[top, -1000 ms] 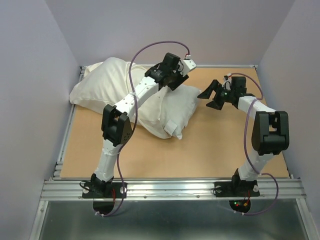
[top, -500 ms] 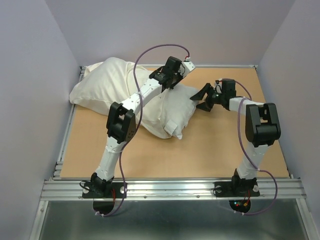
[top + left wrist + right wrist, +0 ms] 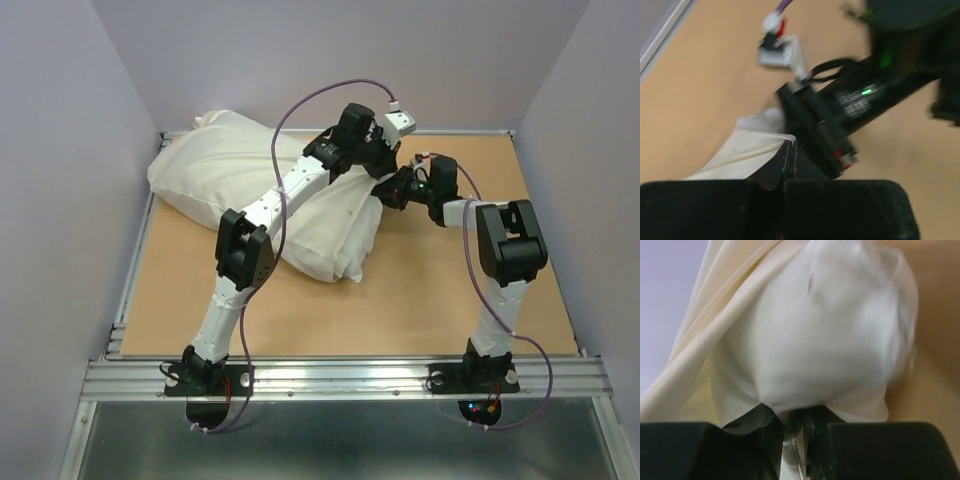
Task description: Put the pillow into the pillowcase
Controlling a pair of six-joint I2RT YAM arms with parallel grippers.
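**At the mouth of the pillowcase [image 3: 215, 170]: two thin pinches**

Across the rear of the table [image 3: 450, 300], the pillow [image 3: 335, 225] lies partly sleeved, its white end exposed. The left gripper [image 3: 791, 150] is clamped on what looks like the pillowcase hem, though the view is blurred. The right gripper [image 3: 795, 426] nips the pillow's fabric. Pulling apart could slip either shallow bite, or drag the pillow back out.
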